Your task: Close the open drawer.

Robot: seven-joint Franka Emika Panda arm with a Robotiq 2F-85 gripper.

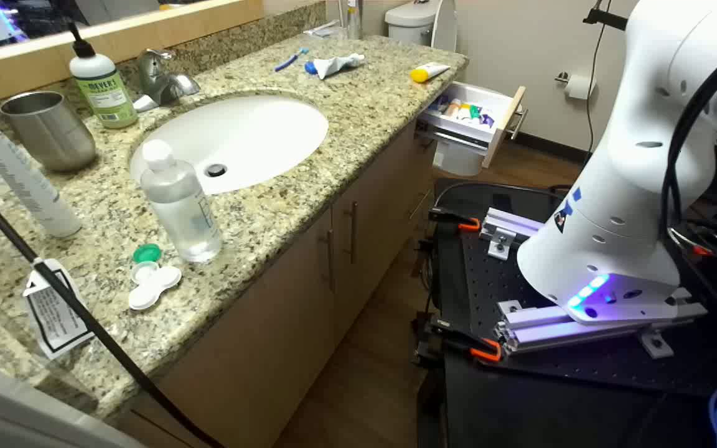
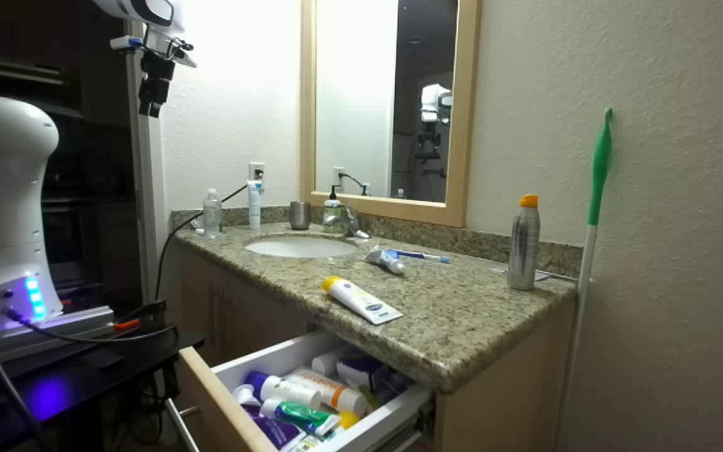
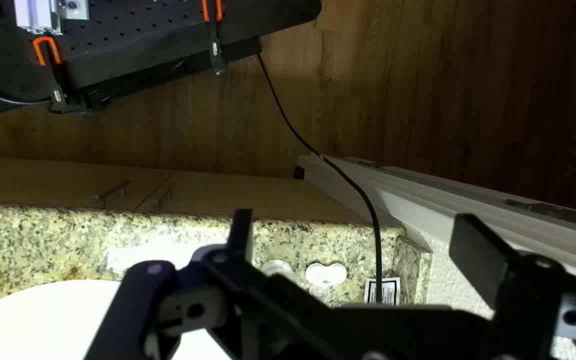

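The open drawer (image 1: 505, 124) sticks out at the far end of the vanity, below the counter. In an exterior view its pale wooden front (image 2: 226, 408) and white side wall (image 2: 273, 356) show, with several tubes and bottles inside. A bar handle (image 2: 181, 428) is on its front; it also shows in an exterior view (image 1: 518, 124). My gripper (image 2: 150, 113) hangs high near the wall at the opposite end of the counter, far from the drawer and pointing down. In the wrist view the gripper (image 3: 358, 247) has its fingers wide apart with nothing between them. The drawer is out of the wrist view.
The granite counter (image 2: 462, 301) carries a sink (image 1: 271, 130), a clear bottle (image 1: 181, 208), a steel cup (image 1: 53, 134), a yellow-capped tube (image 2: 361, 300) and a spray can (image 2: 523, 245). A black cable (image 3: 335, 167) crosses the counter's near end. The robot's black table (image 1: 520, 398) stands beside the cabinet.
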